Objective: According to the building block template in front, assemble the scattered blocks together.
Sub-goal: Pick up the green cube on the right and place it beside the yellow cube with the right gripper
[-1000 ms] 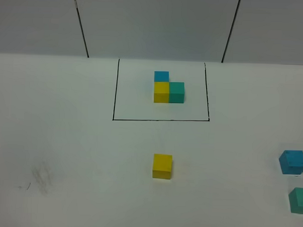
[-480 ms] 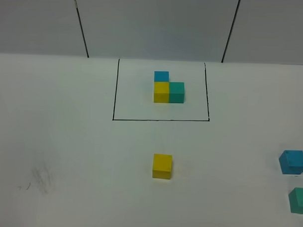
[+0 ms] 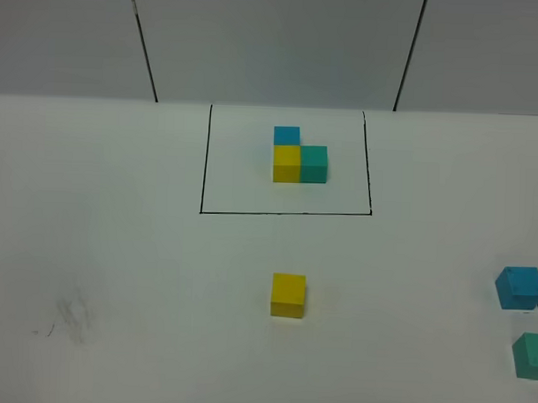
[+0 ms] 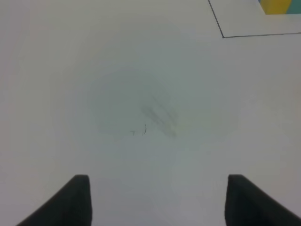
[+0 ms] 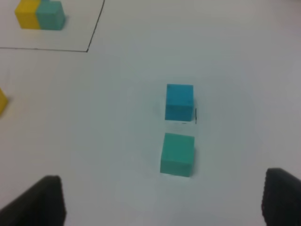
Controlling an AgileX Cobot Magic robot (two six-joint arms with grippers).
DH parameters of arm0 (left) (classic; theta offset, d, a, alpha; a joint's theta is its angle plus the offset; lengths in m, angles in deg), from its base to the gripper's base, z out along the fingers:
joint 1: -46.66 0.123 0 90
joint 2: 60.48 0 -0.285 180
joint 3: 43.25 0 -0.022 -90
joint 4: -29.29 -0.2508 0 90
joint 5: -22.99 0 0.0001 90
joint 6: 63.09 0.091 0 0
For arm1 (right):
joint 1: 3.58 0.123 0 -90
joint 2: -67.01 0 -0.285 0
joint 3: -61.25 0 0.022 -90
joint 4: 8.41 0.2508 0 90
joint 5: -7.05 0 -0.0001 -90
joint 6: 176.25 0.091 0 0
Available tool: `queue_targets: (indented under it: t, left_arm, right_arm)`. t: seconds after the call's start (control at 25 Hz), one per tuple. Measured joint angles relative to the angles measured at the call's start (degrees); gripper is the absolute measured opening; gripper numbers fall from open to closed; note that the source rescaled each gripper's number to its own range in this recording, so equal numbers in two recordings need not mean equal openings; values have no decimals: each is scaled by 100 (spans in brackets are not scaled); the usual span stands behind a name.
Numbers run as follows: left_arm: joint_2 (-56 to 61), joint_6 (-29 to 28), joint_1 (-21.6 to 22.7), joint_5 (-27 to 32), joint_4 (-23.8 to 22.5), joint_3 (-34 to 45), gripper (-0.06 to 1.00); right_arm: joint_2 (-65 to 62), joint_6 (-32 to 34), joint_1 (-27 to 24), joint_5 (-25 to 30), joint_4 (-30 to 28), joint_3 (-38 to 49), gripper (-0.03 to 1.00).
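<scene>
The template (image 3: 299, 157) is an L of sky-blue, yellow and teal cubes inside a black drawn rectangle at the back middle; part of it shows in the right wrist view (image 5: 40, 14). The loose yellow cube (image 3: 288, 295) sits in the middle of the table. The loose sky-blue cube (image 3: 520, 288) and teal cube (image 3: 532, 356) sit at the right edge, also in the right wrist view as sky-blue (image 5: 179, 101) and teal (image 5: 177, 154). My left gripper (image 4: 157, 200) is open above bare table. My right gripper (image 5: 164, 202) is open, hovering short of the teal cube. Neither gripper shows in the exterior view.
The table is white with a faint grey smudge (image 3: 70, 317) at the front left, also in the left wrist view (image 4: 157, 117). A grey panelled wall (image 3: 274, 42) stands behind the table.
</scene>
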Motion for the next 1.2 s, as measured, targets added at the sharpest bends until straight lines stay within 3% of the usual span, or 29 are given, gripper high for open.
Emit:
queue_targets:
  t: [0.96, 1.2]
  left_arm:
    - [0, 10, 0, 0, 0, 0, 38]
    - [0, 10, 0, 0, 0, 0, 38]
  right_arm:
    - [0, 343, 43, -84, -52, 22, 71]
    - [944, 442, 43, -83, -447, -54, 78]
